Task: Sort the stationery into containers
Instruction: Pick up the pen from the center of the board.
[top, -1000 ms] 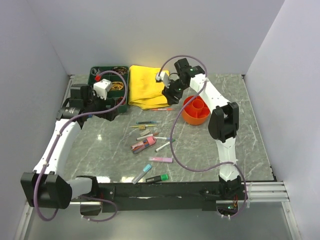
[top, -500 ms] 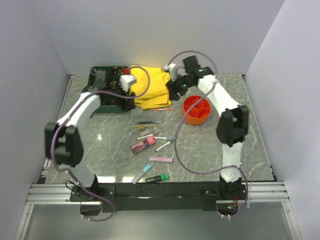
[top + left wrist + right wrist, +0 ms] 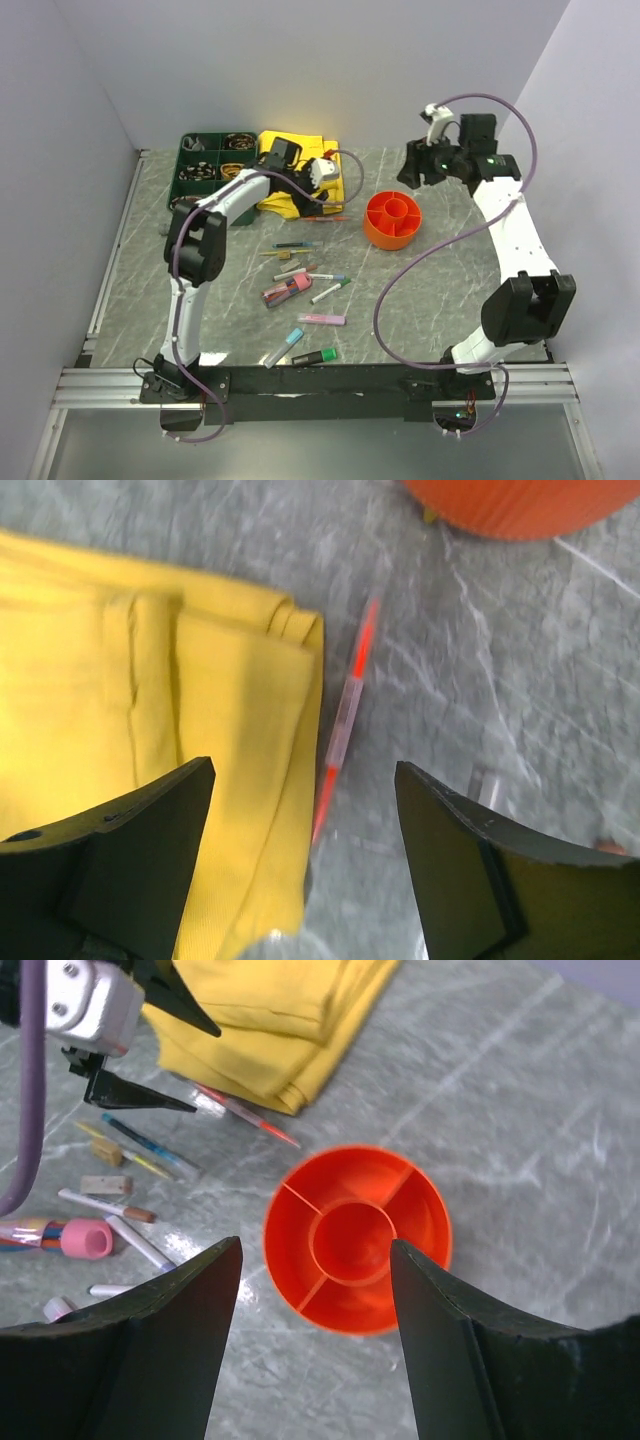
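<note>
Red pen lies on the table just beside the folded edge of the yellow cloth. The left gripper hangs over it with jaws wide apart. Only the left wrist view shows this closely, and it is blurred. The right wrist view shows the orange pot with its dividers, framed by the right gripper, also spread wide. The top view shows the green tray at the far left and loose pens and markers mid-table.

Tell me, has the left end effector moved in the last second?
Yes, the left end effector swung right, from over the green tray to the yellow cloth's right edge.
</note>
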Tool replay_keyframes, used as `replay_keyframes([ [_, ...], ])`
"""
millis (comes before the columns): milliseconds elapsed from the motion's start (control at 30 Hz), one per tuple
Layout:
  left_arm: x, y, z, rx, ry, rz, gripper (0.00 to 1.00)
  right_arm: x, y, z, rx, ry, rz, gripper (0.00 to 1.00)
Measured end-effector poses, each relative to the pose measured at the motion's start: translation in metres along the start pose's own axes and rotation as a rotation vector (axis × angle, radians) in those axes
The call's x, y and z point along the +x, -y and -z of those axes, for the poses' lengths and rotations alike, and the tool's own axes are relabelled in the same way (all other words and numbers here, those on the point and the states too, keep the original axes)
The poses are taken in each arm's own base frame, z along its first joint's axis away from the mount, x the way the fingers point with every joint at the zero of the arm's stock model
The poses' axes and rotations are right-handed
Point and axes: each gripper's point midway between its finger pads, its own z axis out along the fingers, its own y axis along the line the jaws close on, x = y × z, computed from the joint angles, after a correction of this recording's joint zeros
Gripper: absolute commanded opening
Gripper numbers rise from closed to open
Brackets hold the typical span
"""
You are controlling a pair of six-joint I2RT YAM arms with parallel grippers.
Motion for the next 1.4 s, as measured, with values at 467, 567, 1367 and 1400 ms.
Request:
replay_keyframes([
  [467, -0.029, 0.053, -0.065, 0.122, 0.002, -0.148, 0.72, 0.053, 0.019, 0.025, 0.051, -0.033, -0.135, 0.70],
  [567, -0.024, 0.047, -0.070, 0.111, -0.010, -0.144, 0.71, 0.058, 0.022, 0.025, 0.045, -0.032, -0.149, 0.70],
  [1367, 0.007, 0.030, -0.092, 0.109, -0.091, -0.167, 0.55, 0.079, 0.033, 0.024, 0.037, -0.031, -0.210, 0.70],
  [1400, 0.007, 0.030, -0.092, 0.111, -0.094, -0.168, 0.54, 0.079, 0.033, 0.024, 0.037, -0.031, -0.212, 0.70],
])
